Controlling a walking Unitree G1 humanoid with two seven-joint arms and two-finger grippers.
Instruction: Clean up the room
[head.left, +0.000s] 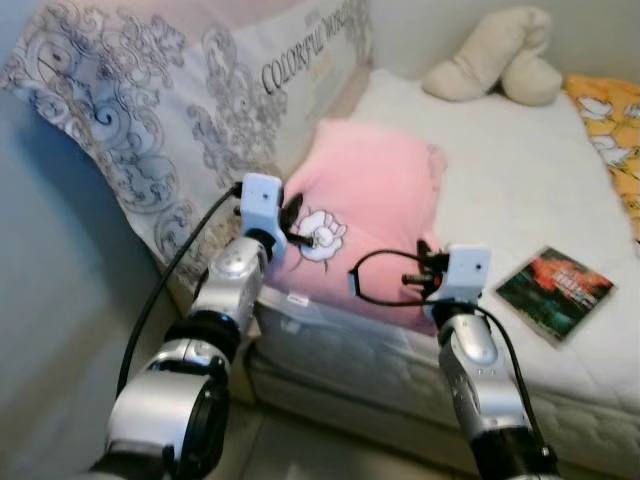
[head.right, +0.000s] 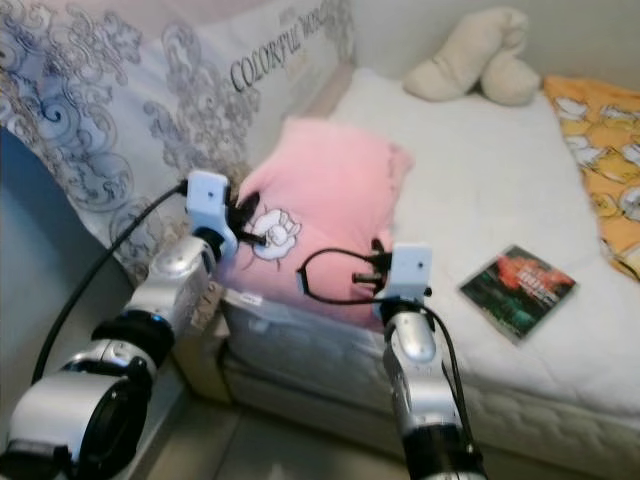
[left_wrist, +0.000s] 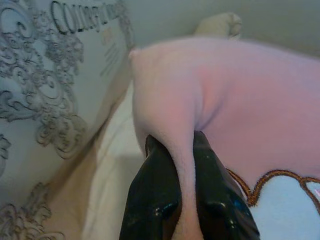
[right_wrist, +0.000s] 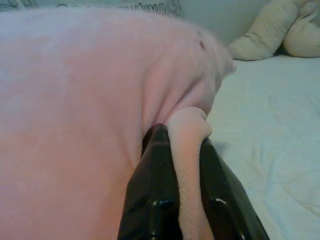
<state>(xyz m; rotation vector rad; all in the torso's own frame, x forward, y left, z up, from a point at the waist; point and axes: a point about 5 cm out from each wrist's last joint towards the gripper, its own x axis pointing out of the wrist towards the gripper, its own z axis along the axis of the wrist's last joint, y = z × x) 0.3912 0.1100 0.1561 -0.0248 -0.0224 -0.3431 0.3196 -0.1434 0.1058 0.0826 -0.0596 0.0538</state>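
Observation:
A pink pillow (head.left: 375, 205) with a white cartoon patch lies on the white bed (head.left: 500, 180), its near edge over the mattress front. My left gripper (head.left: 293, 222) is shut on the pillow's left near corner; the left wrist view shows pink fabric (left_wrist: 182, 200) pinched between the black fingers (left_wrist: 155, 200). My right gripper (head.left: 425, 262) is shut on the pillow's right near corner, with a fold of pink cloth (right_wrist: 187, 165) squeezed between its fingers (right_wrist: 152, 195).
A large patterned pillow (head.left: 170, 110) printed with "COLORFUL WORLD" leans at the left of the bed. A cream plush toy (head.left: 495, 55) sits at the far end. A dark book (head.left: 555, 290) lies at the right, an orange patterned blanket (head.left: 615, 130) beyond it.

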